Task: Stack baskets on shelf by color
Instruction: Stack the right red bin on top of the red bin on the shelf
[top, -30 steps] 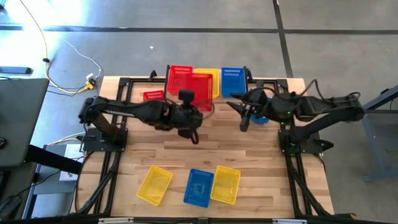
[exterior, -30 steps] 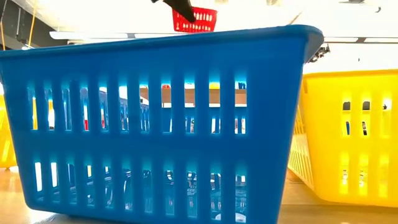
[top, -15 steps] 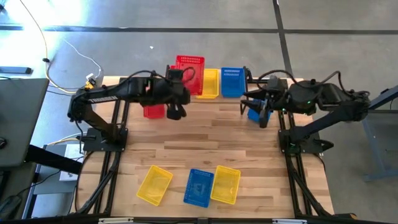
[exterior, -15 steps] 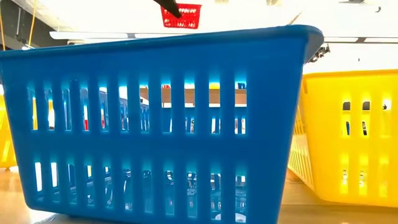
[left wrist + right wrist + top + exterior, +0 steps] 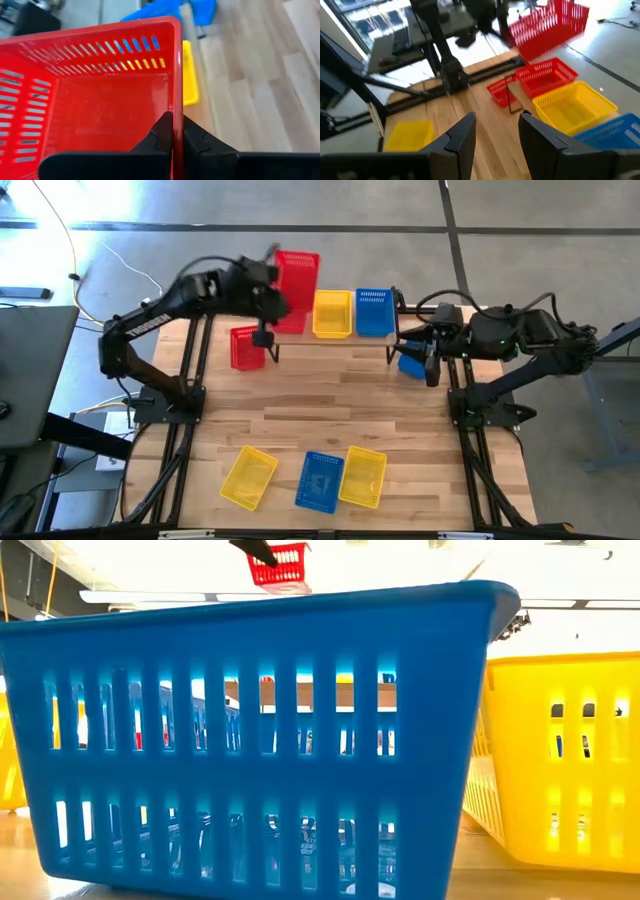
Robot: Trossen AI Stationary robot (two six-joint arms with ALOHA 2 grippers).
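Nine baskets are showing: three red, three yellow, three blue. The left gripper [image 5: 173, 134] is pinching the rim of one red basket [image 5: 297, 275] between closed jaws and holding it tilted in the air over the left end of the shelf [image 5: 510, 100]. A second red basket [image 5: 545, 75] is sitting on that end of the shelf, under the raised one. The third red basket [image 5: 247, 347] is standing on the table [image 5: 330, 410] just left of the shelf.

One yellow basket [image 5: 332, 313] is sitting mid-shelf, with a blue basket [image 5: 373, 311] just beside it at the right end. Two more yellow baskets [image 5: 248, 477] [image 5: 363, 476] are lying along the front edge of the table, with a blue basket [image 5: 321, 480] between them, close against the right one. The last blue basket [image 5: 410, 360] is lying on the table just off the shelf's right end.

The right gripper [image 5: 495, 135] is hanging above that basket with its jaws partly open and nothing between them.

The wide middle of the table, between the shelf and the front row, is lying bare. The three front baskets are sitting close to the table's front edge.
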